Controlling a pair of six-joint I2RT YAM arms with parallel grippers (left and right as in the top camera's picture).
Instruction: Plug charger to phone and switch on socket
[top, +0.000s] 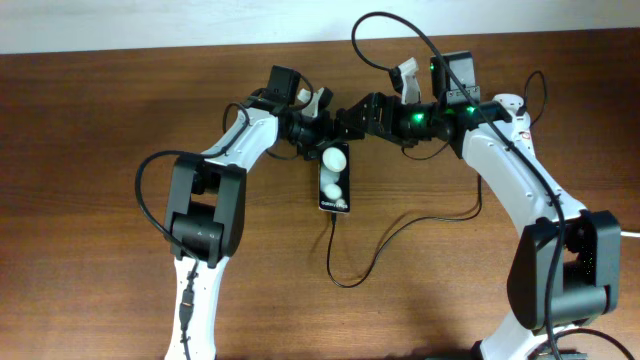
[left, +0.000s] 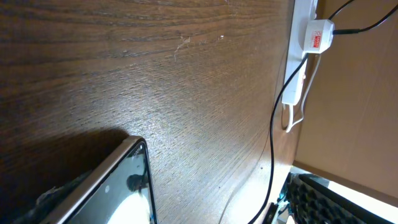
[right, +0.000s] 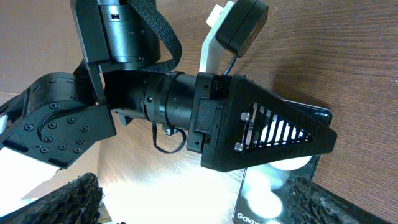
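The phone (top: 334, 180) lies face up mid-table, black with two white spots; it also shows in the left wrist view (left: 121, 196) and the right wrist view (right: 280, 193). The thin black charger cable (top: 345, 280) meets the phone's near end and loops off to the right; its tip is too small to see. My left gripper (top: 318, 140) is open at the phone's far end. My right gripper (top: 352, 116) is open, close against the left one (right: 280, 134), with the phone well below its fingers (right: 208, 208). The white socket strip (left: 297, 59) with its adapter (left: 317, 34) lies by the table edge, and the cable (left: 272, 143) runs from it.
The two arms nearly touch above the phone's far end. A thick white cord (left: 292, 121) loops beside the strip. The table's back edge (top: 150, 50) is close behind the grippers. The strip shows partly in the overhead view.
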